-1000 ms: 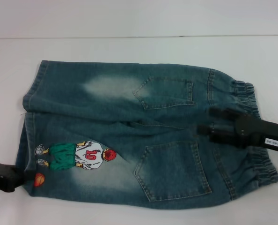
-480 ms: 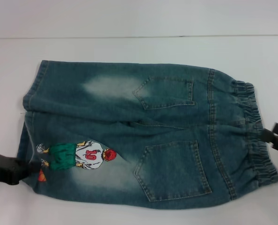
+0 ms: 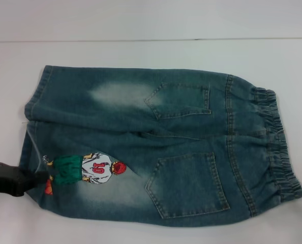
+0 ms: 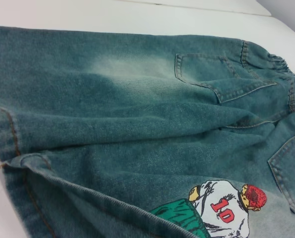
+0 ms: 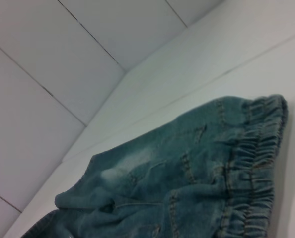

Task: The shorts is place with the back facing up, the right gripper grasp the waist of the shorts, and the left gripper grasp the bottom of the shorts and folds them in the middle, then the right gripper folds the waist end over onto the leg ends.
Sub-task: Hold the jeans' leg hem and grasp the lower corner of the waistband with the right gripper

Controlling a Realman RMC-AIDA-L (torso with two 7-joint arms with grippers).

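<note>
1. The shorts (image 3: pixel 156 147) are made of faded, matt denim cloth with an elasticated waistband (image 3: pixel 275 147).
2. A smooth white table (image 3: pixel 151 53) is seen.
3. The left gripper (image 3: pixel 36 178) looks matt black.

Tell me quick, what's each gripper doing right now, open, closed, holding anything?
Left gripper: at the leg hem of the shorts, closed on the cloth.
Right gripper: out of view.

The left end effector (image 3: pixel 11 179) is black and blocky.
</note>
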